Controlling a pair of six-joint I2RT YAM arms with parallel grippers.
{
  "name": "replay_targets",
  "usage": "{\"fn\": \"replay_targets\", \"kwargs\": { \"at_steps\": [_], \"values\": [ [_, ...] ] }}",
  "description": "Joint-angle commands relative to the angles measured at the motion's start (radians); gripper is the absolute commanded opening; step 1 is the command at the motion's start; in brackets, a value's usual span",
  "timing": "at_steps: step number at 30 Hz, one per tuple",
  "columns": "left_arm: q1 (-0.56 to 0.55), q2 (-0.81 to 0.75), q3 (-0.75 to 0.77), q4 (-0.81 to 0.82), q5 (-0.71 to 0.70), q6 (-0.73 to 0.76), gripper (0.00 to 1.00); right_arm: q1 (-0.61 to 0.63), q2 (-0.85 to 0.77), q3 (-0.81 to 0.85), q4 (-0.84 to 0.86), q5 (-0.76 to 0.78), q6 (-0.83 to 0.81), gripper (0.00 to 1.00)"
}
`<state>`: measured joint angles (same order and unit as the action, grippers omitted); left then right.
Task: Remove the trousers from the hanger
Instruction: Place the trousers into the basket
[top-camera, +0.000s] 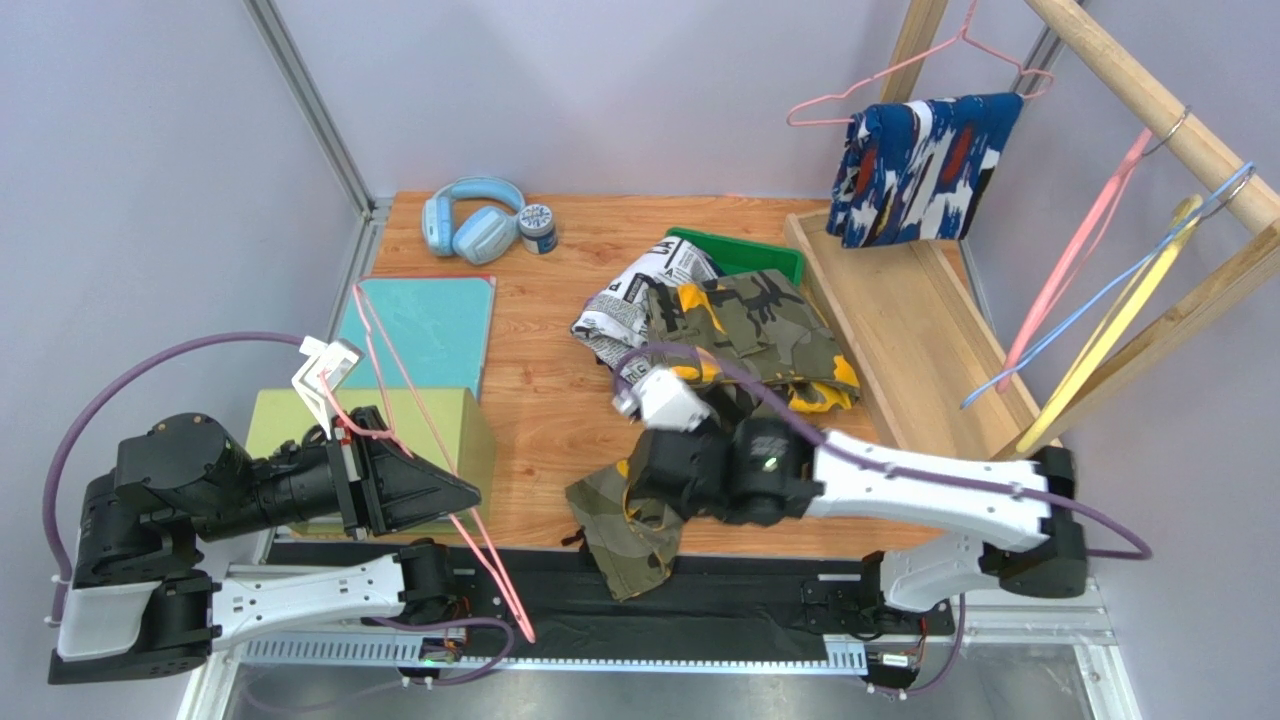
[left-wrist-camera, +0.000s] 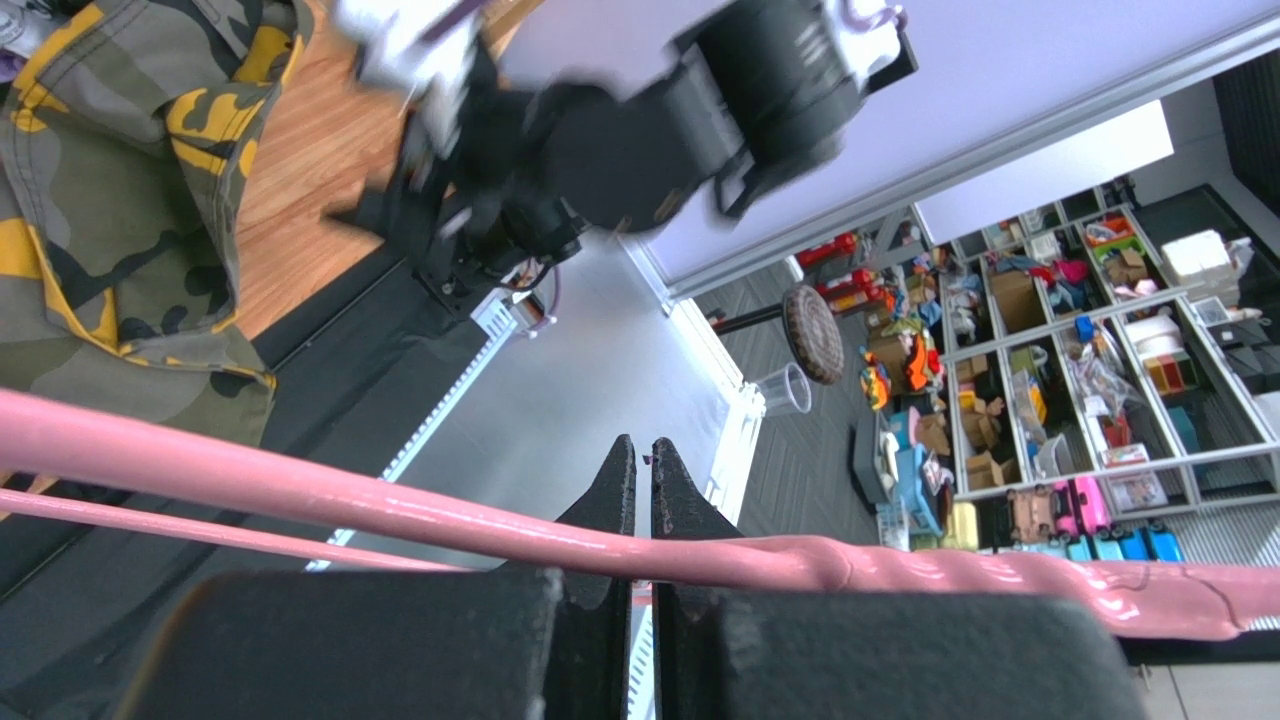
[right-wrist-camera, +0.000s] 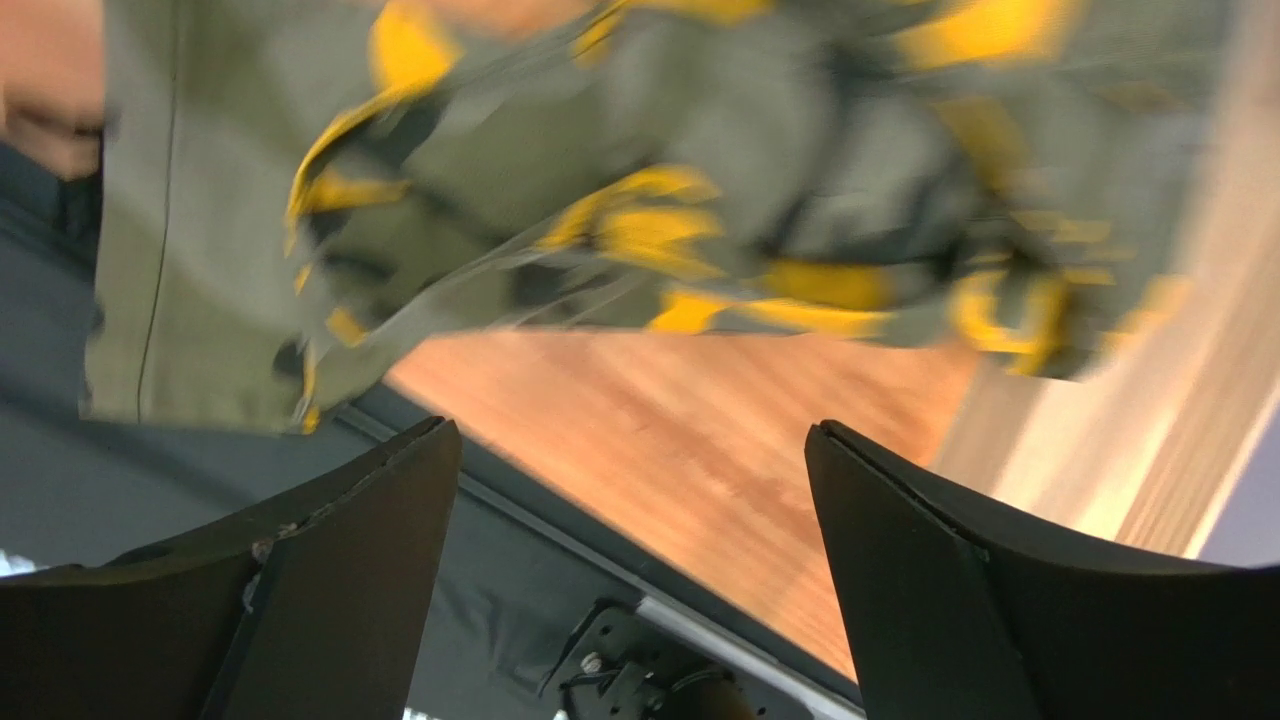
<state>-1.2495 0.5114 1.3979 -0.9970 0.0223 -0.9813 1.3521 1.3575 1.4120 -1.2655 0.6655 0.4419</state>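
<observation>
From above, my left hand is shut on a bare pink hanger, which slants across in front of its fingers with nothing draped on it. My right hand hangs low over the camouflage trousers, which lie crumpled at the near table edge just beyond its fingers. Farther out from that hand is a heap with the newsprint trousers and more camouflage cloth; I cannot tell whether that is a second pair. Well away, up on the wooden rail, the blue-white-red print trousers hang over their own hanger.

From my left wrist, my fingers are pressed together and the pink wire runs right across them. The camouflage cloth lies off to one side, beside my other arm.

From my right wrist, my jaws stand wide apart and empty. The blurred camouflage pair lies past the fingertips, free of them.

So I judge this pair is off its hanger, and the print pair on the rail is what is left.
</observation>
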Motion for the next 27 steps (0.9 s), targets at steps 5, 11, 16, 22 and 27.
{"fn": "replay_targets", "kwargs": {
  "at_steps": [5, 11, 16, 22, 27],
  "values": [
    [-0.002, 0.003, 0.01, 0.049, 0.008, 0.009, 0.0, 0.153, 0.216, -0.197, 0.44, -0.171, 0.043, 0.93],
    [-0.002, -0.014, 0.01, 0.046, 0.01, -0.005, 0.0, 0.15, 0.385, -0.263, 0.601, -0.147, 0.053, 0.96],
    [-0.002, -0.022, 0.007, 0.043, 0.007, -0.005, 0.0, 0.117, 0.436, -0.341, 0.745, -0.223, 0.072, 0.93],
    [-0.002, -0.027, 0.013, 0.037, 0.005, -0.007, 0.0, 0.107, 0.439, -0.403, 0.807, -0.265, 0.086, 0.49],
    [-0.002, -0.021, 0.013, 0.038, 0.002, -0.003, 0.0, 0.104, 0.437, -0.348, 0.7, -0.115, 0.037, 0.0]
  ]
}}
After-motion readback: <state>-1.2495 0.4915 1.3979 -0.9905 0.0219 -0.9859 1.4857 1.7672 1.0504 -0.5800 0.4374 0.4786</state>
